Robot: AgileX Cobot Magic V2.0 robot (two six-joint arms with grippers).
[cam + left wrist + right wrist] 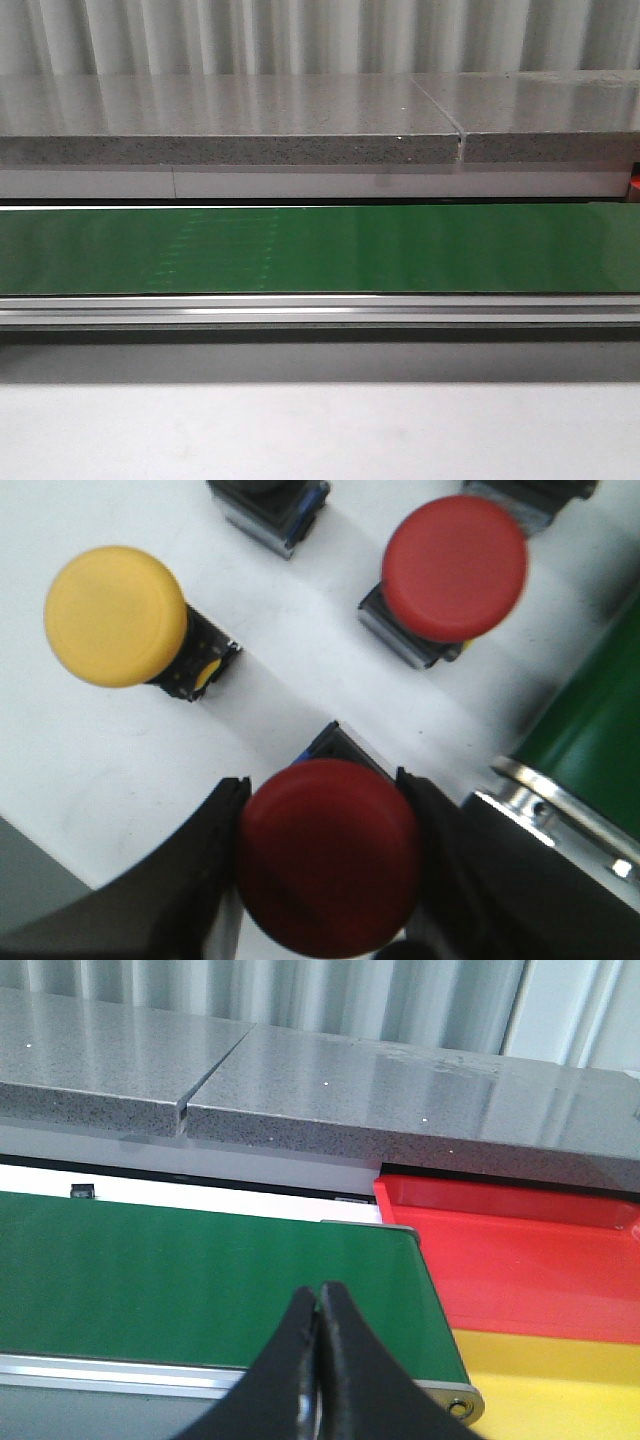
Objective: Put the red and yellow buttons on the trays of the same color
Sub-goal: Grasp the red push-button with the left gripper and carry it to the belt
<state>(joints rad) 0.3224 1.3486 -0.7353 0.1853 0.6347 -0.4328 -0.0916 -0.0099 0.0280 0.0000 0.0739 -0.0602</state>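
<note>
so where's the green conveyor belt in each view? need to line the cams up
Front view: green conveyor belt spans the full width as a band across the middle, nothing on it.
Left wrist view: only a green corner at the right edge, beside the left claw closed on a red button.
Right wrist view: belt fills the left and centre, ending at the red tray.
Shared landmark: the belt's silver aluminium side rail.
</note>
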